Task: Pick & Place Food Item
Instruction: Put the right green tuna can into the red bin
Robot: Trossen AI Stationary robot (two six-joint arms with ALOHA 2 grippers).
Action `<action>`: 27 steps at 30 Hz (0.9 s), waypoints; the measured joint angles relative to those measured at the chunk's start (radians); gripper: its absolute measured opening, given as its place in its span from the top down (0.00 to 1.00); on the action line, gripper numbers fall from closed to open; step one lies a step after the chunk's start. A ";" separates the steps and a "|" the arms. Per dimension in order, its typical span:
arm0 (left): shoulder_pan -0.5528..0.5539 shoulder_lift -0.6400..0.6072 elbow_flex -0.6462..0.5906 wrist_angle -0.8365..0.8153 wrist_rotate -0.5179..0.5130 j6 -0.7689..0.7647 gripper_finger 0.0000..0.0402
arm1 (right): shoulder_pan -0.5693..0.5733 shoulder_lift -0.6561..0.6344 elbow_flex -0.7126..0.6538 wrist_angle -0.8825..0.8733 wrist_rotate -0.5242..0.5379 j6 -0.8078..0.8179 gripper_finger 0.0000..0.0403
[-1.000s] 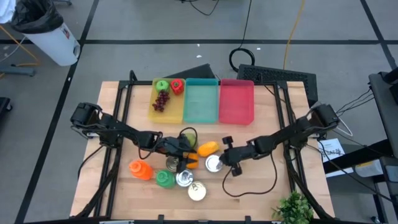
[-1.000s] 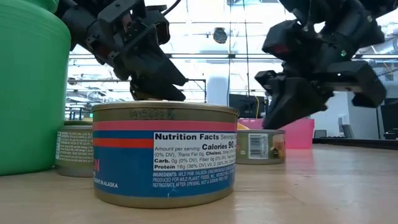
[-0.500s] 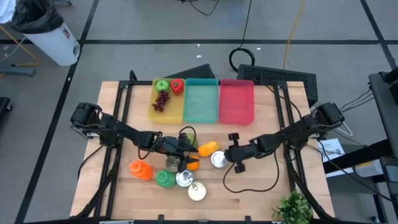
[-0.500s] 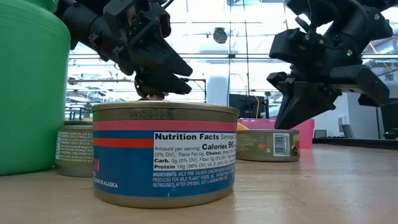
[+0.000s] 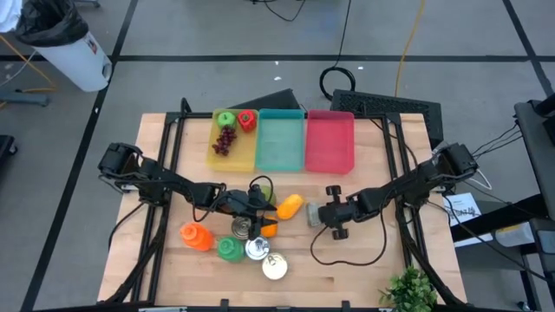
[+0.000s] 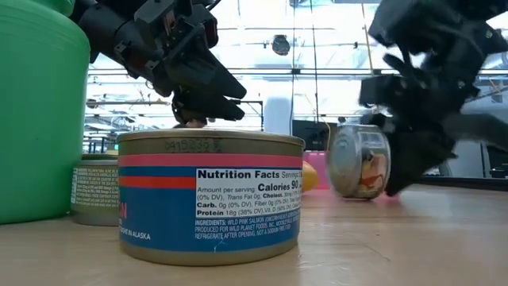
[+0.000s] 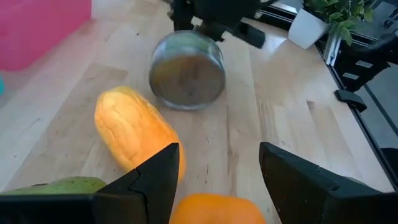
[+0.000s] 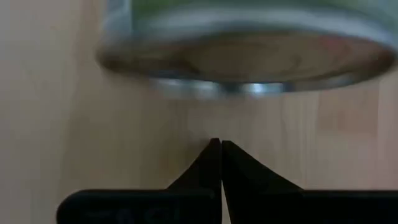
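Note:
A silver can (image 5: 313, 216) stands tipped up on its rim at mid-table, one flat end facing my left wrist camera (image 7: 187, 72). My right gripper (image 5: 328, 217), shut, is right beside the can on its right-edge side, fingertips (image 8: 218, 147) pointing at its other flat end (image 8: 242, 59). My left gripper (image 5: 260, 218) is part open above an orange fruit (image 7: 214, 210). Ahead of it a yellow-orange fruit (image 7: 134, 134) lies on its side on the wood, with a green fruit (image 7: 59, 185) nearby. My left gripper has nothing between its two fingers (image 7: 158, 177); the orange fruit is below them. The fingers slant down from the table's left. Whether the fruit rests on the wood cannot be told. My right gripper: I cannot tell whether it touches the can.
Yellow (image 5: 232, 139), teal (image 5: 280, 143) and pink (image 5: 329, 140) bins line the far edge; the yellow one holds fruit. An orange bottle (image 5: 196, 236), a green bottle (image 5: 228, 250) and two cans (image 5: 275, 267) stand near the front. A plant (image 5: 408, 290) sits at the front right.
My right gripper has moved toward the table's right edge and tipped further down. The silver can, which lay flat, has slid along with it toward the right and tipped up onto its rim.

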 joint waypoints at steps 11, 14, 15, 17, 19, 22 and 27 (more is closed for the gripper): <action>0.001 0.000 -0.001 0.000 -0.017 0.008 0.43 | -0.002 -0.008 -0.005 0.035 0.017 -0.004 1.00; 0.001 0.000 -0.001 -0.001 -0.017 0.008 0.43 | -0.002 -0.020 -0.005 0.023 0.019 -0.014 1.00; 0.001 0.000 -0.001 -0.001 -0.017 0.008 0.43 | -0.002 -0.032 -0.005 0.008 0.032 -0.017 1.00; 0.001 0.000 -0.001 -0.002 -0.017 0.008 0.43 | 0.005 -0.060 -0.005 -0.042 0.064 -0.004 1.00; 0.001 0.000 -0.001 -0.005 -0.017 0.007 0.43 | 0.009 -0.096 -0.005 -0.094 0.107 0.016 1.00; 0.001 0.000 -0.001 -0.012 -0.017 0.007 0.43 | 0.022 -0.165 -0.005 -0.138 0.241 0.055 1.00; 0.001 0.000 -0.001 -0.012 -0.018 0.008 0.43 | 0.049 -0.267 -0.036 0.003 0.254 0.003 0.92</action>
